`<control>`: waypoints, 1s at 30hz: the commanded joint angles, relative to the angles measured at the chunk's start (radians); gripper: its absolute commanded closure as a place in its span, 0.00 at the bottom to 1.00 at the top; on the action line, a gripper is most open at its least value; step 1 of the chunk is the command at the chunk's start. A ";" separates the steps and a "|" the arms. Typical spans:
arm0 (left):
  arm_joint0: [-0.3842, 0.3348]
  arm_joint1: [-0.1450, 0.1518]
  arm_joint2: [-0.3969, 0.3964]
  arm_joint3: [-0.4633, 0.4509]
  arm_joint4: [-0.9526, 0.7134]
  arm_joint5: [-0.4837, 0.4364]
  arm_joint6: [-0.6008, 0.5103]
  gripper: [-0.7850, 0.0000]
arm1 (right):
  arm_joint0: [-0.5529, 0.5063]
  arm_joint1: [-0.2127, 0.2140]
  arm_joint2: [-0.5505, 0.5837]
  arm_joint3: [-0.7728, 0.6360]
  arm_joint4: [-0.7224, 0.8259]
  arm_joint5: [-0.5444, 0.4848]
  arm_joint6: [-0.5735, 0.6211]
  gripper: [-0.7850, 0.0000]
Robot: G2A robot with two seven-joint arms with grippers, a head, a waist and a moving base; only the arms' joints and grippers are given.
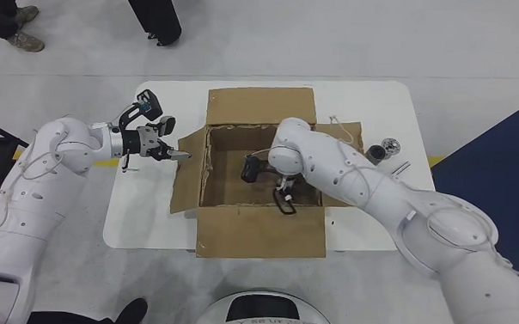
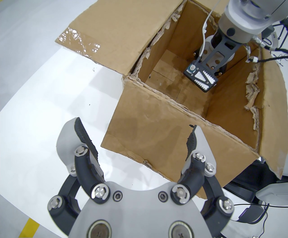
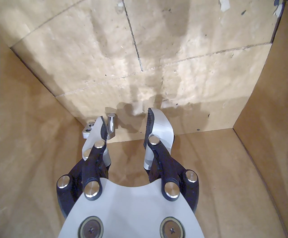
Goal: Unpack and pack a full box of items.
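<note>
Right gripper [image 3: 126,117]: deep inside the box [image 1: 261,233], low over its floor, fingers spread apart with nothing between the pads.
Metal part [image 3: 111,124]: a small silver block with holes and an upright pin. It sits on the box floor, in a corner where two walls meet, just beside one finger of that gripper. I cannot tell whether they touch.
Box: brown cardboard, open at the top, with its flaps folded outward. The edges are torn and the floor is scuffed and stained.
Left gripper [image 2: 136,126]: outside the box, just beside the left flap, fingers spread wide and holding nothing.
Table [image 1: 146,214]: white with rounded corners. The box stands near its middle.
Round things [image 1: 384,150]: two small pieces, one dark and one silvery, on the table past the box's right flap. They are too small to tell more.
</note>
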 commanded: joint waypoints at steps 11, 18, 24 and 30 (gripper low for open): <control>0.000 0.000 0.000 0.000 0.000 0.000 0.000 0.00 | -0.022 0.079 0.000 -0.084 0.058 0.005 0.005 0.40; 0.000 0.000 0.000 0.000 0.000 0.000 0.000 0.00 | -0.035 0.083 0.000 -0.081 0.075 0.054 0.054 0.55; 0.000 0.000 0.000 0.000 0.000 0.000 0.000 0.00 | -0.026 0.061 0.000 -0.053 0.065 0.068 0.068 0.76; 0.000 0.000 0.000 0.000 0.000 0.000 0.000 0.00 | -0.010 0.037 0.000 -0.024 0.058 0.054 0.054 1.00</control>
